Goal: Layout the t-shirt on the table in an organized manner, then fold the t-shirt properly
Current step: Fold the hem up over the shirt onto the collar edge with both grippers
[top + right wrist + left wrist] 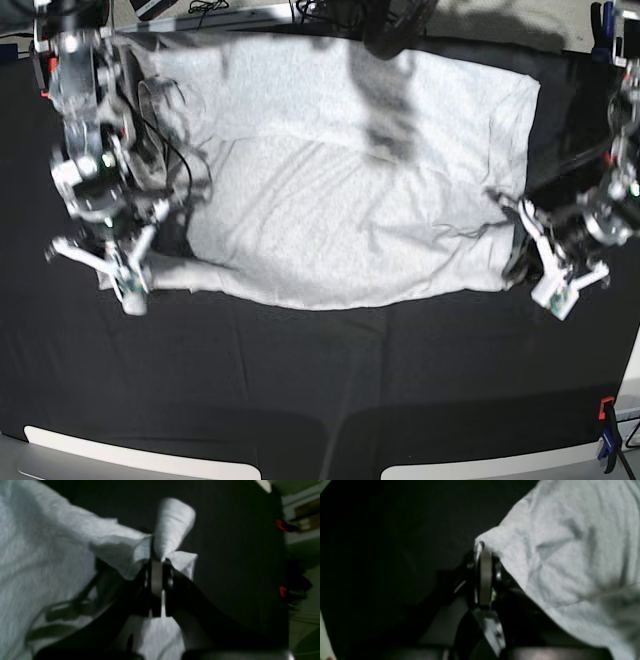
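T-shirt (340,200): spread across far half of black desk (320,390), near hem rumpled; left claw (485,555) and right claw (156,562) each pinching a near corner; step judged folding in half, next calling for both corners to be carried over to far edge.

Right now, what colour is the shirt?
Light grey shirt; the base view shows it best.

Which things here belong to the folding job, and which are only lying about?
Belong to the job:
- t-shirt
- table
- left hand, shut on the t-shirt
- right hand, shut on the t-shirt

Only lying about:
- red clamps at the table edge
- cables behind the table
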Robot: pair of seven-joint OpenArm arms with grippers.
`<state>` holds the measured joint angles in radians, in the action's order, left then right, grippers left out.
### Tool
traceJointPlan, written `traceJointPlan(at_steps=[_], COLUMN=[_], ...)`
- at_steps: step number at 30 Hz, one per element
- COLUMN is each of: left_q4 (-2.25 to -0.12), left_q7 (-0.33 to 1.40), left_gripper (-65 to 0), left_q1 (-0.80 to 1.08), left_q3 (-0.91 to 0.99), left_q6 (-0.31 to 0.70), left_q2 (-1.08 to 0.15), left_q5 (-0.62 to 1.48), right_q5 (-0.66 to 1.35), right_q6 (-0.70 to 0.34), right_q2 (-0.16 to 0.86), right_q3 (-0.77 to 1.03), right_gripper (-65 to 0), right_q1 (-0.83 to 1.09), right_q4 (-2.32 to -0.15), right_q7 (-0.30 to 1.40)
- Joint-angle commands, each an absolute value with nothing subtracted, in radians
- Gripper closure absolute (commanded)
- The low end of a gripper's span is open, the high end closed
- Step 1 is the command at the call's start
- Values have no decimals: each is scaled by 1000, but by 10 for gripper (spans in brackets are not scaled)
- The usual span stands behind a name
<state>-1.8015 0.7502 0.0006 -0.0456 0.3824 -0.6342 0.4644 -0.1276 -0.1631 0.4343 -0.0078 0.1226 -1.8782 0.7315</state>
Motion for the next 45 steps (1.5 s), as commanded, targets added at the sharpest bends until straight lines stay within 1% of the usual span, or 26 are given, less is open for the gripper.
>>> traceJointPlan(at_steps=[1,6,9,12,19,24,29,35,45], left_q4=[-1853,-1991,-2024,-2025,-2025,-2025,-2025,-2025,-2081], left_q7=[734,734,737,738,799,827,902,920,929], left_gripper=[0,0,0,0,0,0,0,0,0], left_q1=[16,155,226,286,377,397,397,407,489], left_q3=[-38,-38,-38,-38,-38,-38,-38,-38,-38], left_q6=[360,272,248,231,231,231,231,231,231], left_q2=[-655,-666,-665,-665,-665,-665,-665,-665,-665], left_q5=[442,286,193,143,52,52,52,53,53], right_q5=[-132,-132,-130,-120,-121,-121,-125,-128,-128], right_q6=[-158,-158,-158,-158,-157,-158,-158,-158,-157], right_q2=[451,451,451,451,434,424,424,424,424], right_q3=[30,204,299,346,348,348,348,348,348], right_gripper=[0,0,0,0,0,0,0,0,0], right_q1=[141,319,416,503,635,674,718,758,768], right_q4=[-1934,-2086,-2128,-2138,-2138,-2138,-2138,-2138,-2140], right_q7=[716,717,716,717,734,754,772,785,820])
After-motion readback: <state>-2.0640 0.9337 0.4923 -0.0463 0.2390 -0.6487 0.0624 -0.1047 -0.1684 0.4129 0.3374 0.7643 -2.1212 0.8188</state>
